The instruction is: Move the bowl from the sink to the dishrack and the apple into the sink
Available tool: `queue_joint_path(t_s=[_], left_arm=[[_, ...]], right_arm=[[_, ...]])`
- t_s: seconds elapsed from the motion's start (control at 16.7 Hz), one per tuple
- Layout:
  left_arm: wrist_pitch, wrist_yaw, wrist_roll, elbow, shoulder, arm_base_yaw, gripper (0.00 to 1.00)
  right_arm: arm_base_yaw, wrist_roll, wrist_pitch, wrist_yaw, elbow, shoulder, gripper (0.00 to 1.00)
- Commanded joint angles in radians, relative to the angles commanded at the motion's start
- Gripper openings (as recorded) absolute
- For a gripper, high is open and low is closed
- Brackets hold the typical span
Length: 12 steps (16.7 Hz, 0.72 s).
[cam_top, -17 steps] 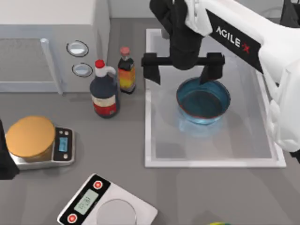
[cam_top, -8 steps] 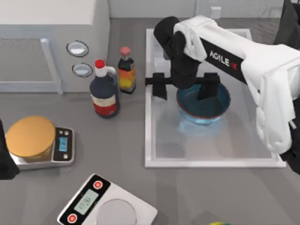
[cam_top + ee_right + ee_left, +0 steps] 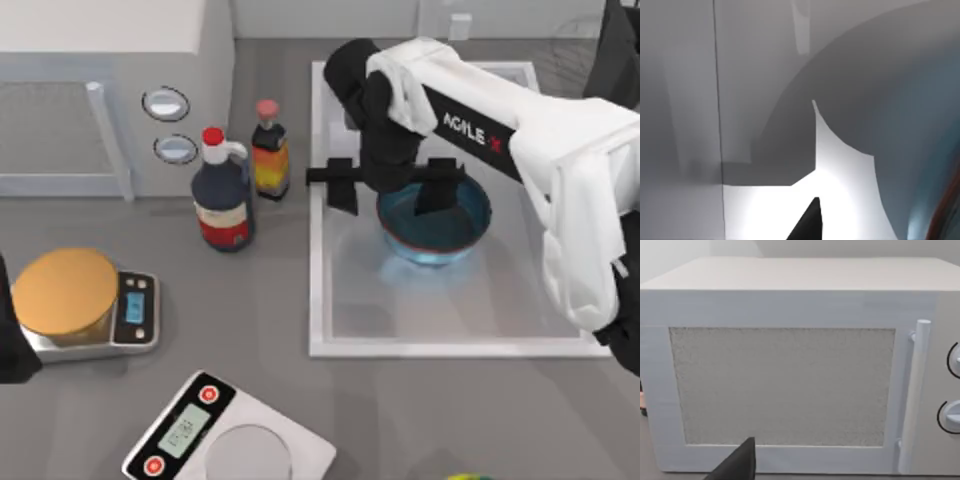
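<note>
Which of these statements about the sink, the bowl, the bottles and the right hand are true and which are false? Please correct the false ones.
1. The bowl sits inside the sink. True.
2. The right hand is open, one finger outside the bowl's rim and one inside. True.
3. The bowl already rests on the dishrack. False: it is in the sink.
4. Two bottles stand inside the sink. False: they stand on the table left of it.
5. The golden disc lies on a scale at the table's left. True.
</note>
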Motion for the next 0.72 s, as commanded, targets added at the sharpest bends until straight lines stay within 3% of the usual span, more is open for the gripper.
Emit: queue_joint_path(t_s=[0.6,0.72], left_arm=[[0.000,0.000,0.000,0.000,0.000,0.000,1.00],[0.000,0.000,0.000,0.000,0.000,0.000,1.00]], right_arm=[[0.000,0.000,0.000,0.000,0.000,0.000,0.02],[0.000,0.000,0.000,0.000,0.000,0.000,0.00]])
